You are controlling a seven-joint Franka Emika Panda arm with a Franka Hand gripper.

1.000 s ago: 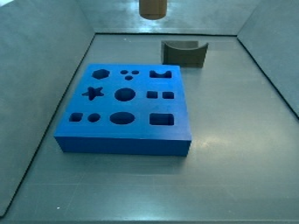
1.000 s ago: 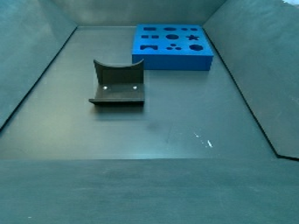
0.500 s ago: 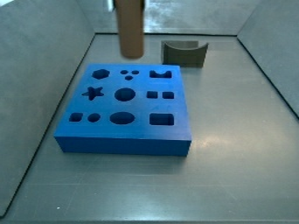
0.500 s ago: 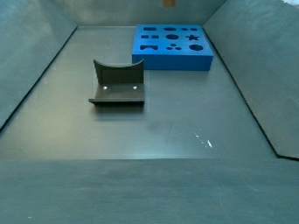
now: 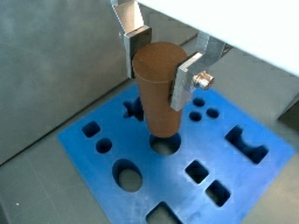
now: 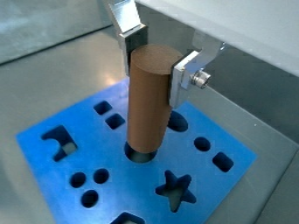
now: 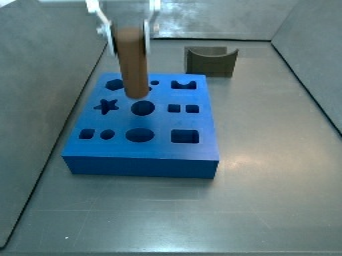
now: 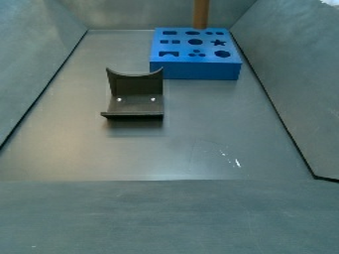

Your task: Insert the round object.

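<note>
Gripper point(image 5: 162, 63) above the blue block point(image 5: 257, 166), pointing straight down. Fingers point(image 6: 184, 75) clamped on upper part of the round object point(image 6: 146, 101), held upright.

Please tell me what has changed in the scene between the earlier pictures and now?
The claw, shut on the round object, has come down and moved forward over the blue block. The peg's lower end now stands at the round hole in both wrist views; how deep it sits I cannot tell. The blue block and the dark grey block stayed in place.
</note>
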